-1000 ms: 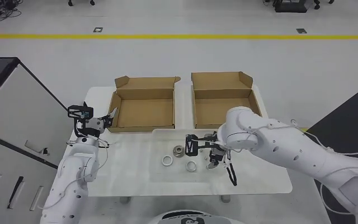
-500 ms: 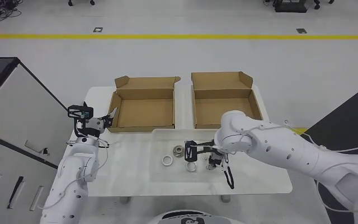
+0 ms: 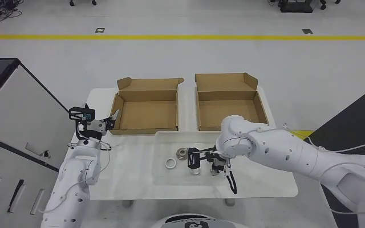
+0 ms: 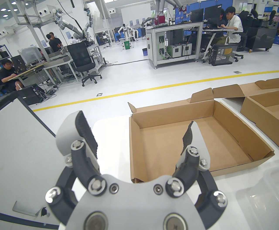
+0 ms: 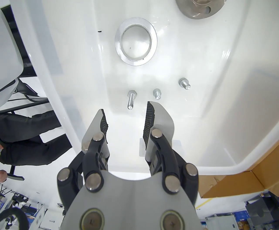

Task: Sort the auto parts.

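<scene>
Right claw (image 5: 126, 112): pointed down into the white tray (image 5: 196, 135), fingers parted to a moderate gap, nothing gripped. Long bolt (image 5: 131, 99) lies just ahead of that gap, apart from both fingertips. Short bolt (image 5: 157, 94) sits just beyond one fingertip, and a third bolt (image 5: 184, 83) lies near it. Metal ring (image 5: 118, 42) lies flat on the tray floor beyond the bolts. Flanged hub (image 5: 199, 9) is near the ring, toward the tray's far wall.

Right arm (image 3: 268, 145): extends over the worktop's right edge, elbow bent, forearm across the tray's right half, wrist aimed at the tray's left end.

Left claw (image 4: 135, 124): fingers spread wide, holding nothing. It is raised over the worktop's left edge, just beside the near-left corner of the left box (image 3: 145, 114), and points across that box.

Worktop (image 3: 125, 171): white. The tray sits at the middle, toward the near edge. Left box and right box (image 3: 228, 111), both open-topped cardboard, stand along the far edge with a narrow gap between them. The tray's far rim is just beside their near walls.

Room: pale floor, yellow line (image 3: 182, 37) parallel to the far edge, grey panel (image 3: 28, 114) off the left edge. Strips of white worktop run left of the tray and along the near edge.
</scene>
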You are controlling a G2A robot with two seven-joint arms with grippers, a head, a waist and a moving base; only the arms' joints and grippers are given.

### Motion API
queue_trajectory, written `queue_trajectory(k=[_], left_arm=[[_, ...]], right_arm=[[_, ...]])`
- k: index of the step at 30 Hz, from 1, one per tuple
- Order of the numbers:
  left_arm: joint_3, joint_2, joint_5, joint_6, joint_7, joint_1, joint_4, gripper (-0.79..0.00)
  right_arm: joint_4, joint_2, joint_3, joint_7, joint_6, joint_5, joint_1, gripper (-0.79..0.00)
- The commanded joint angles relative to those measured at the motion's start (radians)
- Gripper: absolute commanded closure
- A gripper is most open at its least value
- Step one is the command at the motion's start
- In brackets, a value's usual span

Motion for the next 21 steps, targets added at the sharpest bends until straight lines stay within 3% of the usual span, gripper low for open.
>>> queue_trajectory(k=[1, 10, 15, 21], left_arm=[[0.000, 0.000, 0.000, 0.000, 0.000, 0.000, 0.000, -0.785], [0.000, 0.000, 0.000, 0.000, 0.000, 0.000, 0.000, -0.785], [0.000, 0.000, 0.000, 0.000, 0.000, 0.000, 0.000, -0.785], [0.000, 0.000, 0.000, 0.000, 0.000, 0.000, 0.000, -0.785]], right_arm=[[0.009, -0.004, -0.005, -0.002, -0.002, 0.000, 0.001, -0.425], [0.046, -0.024, -0.013, -0.015, -0.015, -0.002, -0.009, -0.480], [0.063, -0.036, -0.013, -0.016, -0.016, -0.008, -0.018, -0.391], [0.079, -0.049, -0.013, -0.009, -0.009, -0.021, -0.027, -0.369]])
